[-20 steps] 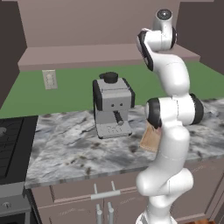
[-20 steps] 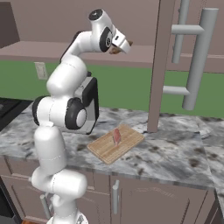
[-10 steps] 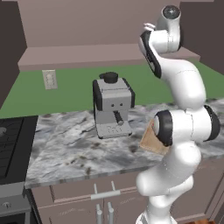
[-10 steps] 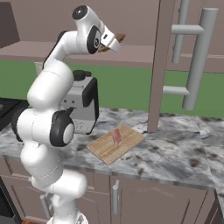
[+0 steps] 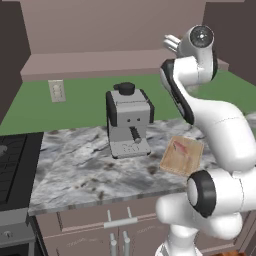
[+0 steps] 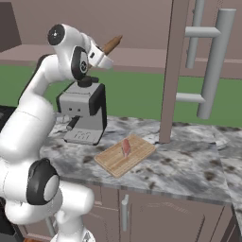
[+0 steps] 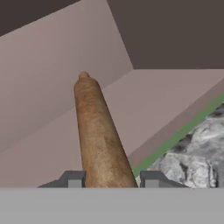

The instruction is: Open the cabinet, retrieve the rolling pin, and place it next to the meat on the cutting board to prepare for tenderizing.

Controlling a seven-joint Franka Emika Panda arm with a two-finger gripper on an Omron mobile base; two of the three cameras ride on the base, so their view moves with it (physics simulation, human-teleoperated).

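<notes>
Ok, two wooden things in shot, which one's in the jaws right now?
The rolling pin, the brown cylinder sticking out from the gripper above the coffee machine. The cutting board lies flat on the counter, untouched.

Grey coffee machine (image 5: 128, 120) on marbled counter (image 5: 80, 165), black stove (image 5: 12, 165) alongside.

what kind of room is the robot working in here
A rendered kitchen, most likely: a marble-look counter carries a grey coffee machine and a cutting board with meat, and a stove sits at one end.
</notes>
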